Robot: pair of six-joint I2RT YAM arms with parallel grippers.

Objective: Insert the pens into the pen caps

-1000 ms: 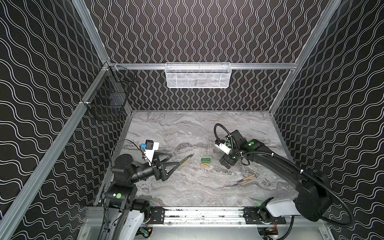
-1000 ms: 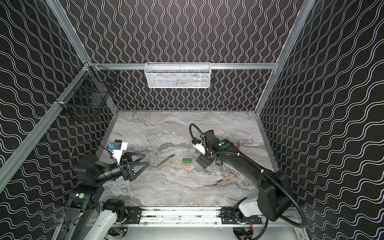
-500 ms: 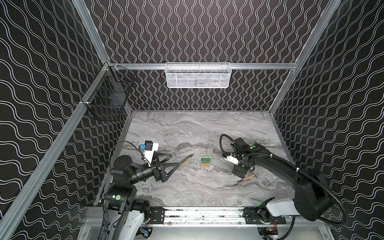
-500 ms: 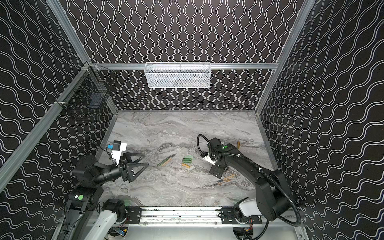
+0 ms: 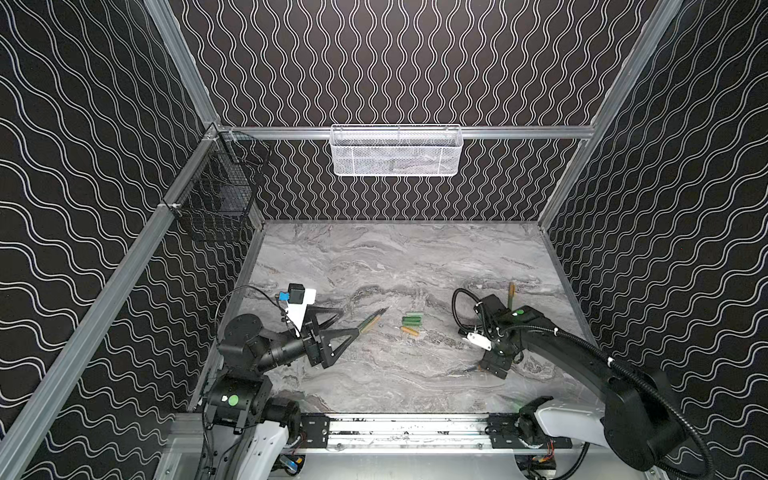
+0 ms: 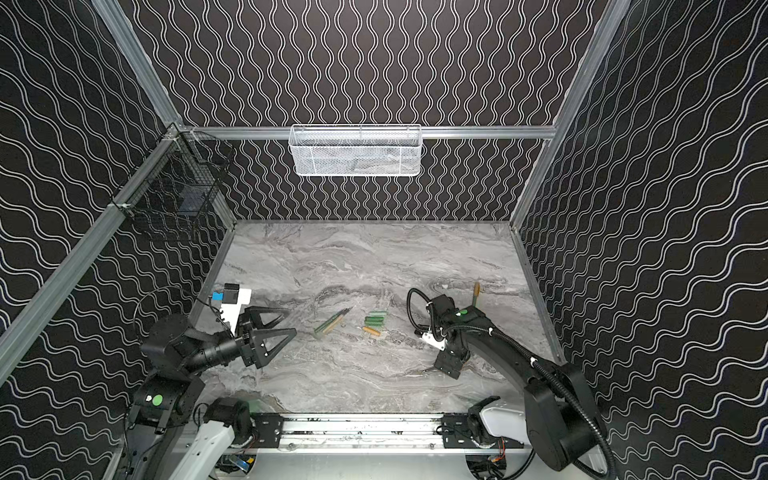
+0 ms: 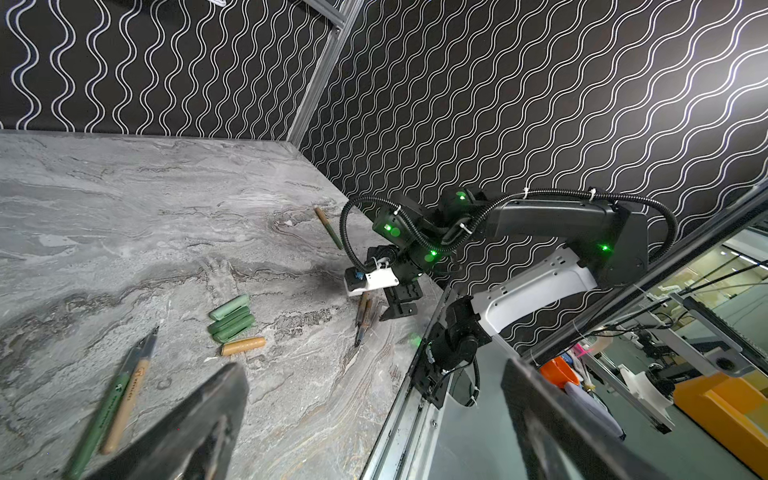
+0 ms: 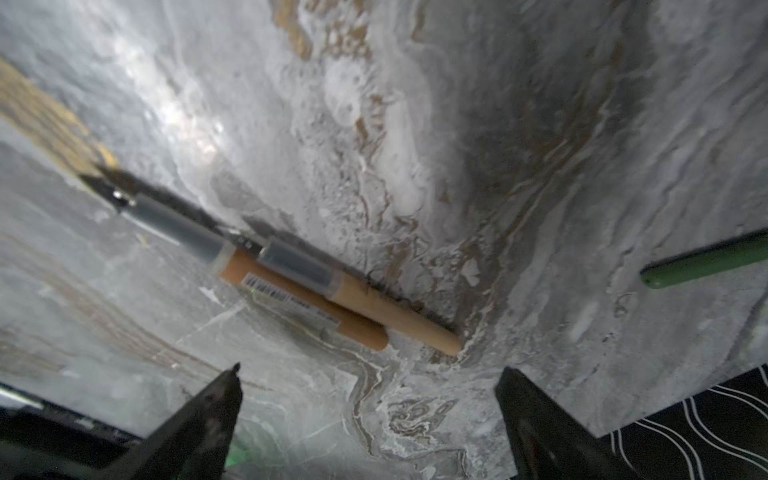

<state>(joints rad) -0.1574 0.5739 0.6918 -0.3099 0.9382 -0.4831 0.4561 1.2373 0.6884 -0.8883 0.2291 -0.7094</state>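
Elsewhere, white basket (image 5: 395, 156), black basket (image 5: 216, 195), seemingly capped pen (image 5: 510, 291)

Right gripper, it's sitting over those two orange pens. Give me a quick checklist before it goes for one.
1. Right gripper jaws open: ok.
2. Nothing held between them: ok.
3. Orange pens in sight ahead of the jaws: ok.
4. One pen free to take alone: not ok, the two lie touching side by side.
5. Fingertip height above the table: low, a few centimetres.
6. Left gripper open, empty, apart from the pen caps: ok.
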